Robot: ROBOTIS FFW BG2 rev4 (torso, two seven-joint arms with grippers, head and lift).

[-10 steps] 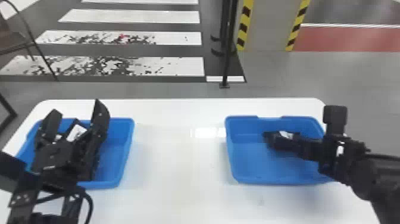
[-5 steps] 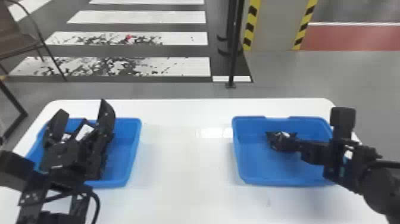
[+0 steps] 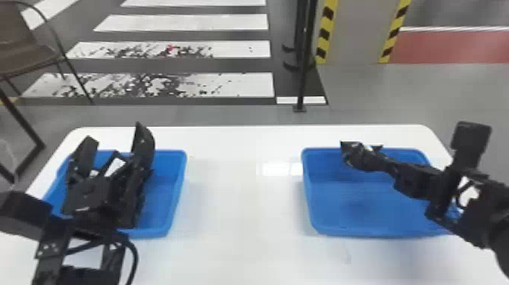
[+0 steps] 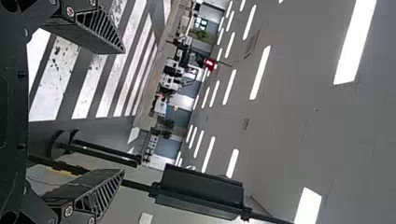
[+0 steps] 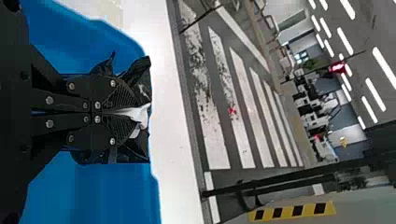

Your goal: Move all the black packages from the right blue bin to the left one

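Note:
The black package [image 3: 350, 155] is raised near the back wall of the right blue bin [image 3: 308, 212], pinched by my right gripper [image 3: 373, 162]. In the right wrist view the right gripper [image 5: 135, 112] is shut on the black package [image 5: 139, 70], whose crumpled dark film and a white part stick out around the fingertips. My left gripper [image 3: 116, 140] stands open above the left blue bin [image 3: 176, 193], covering much of its inside. Dark and white patches show between its fingers; I cannot tell what they are. In the left wrist view the left gripper [image 4: 123, 111] has its fingers wide apart.
Both bins stand on a white table [image 3: 242, 212], with a broad stretch of tabletop between them. Behind the table are a black pole [image 3: 305, 68] and, at the left, a brown chair [image 3: 26, 57].
The right gripper and the package have risen from low in the right bin to about its back rim. The head view has shifted slightly. My left gripper remains open over the left bin.

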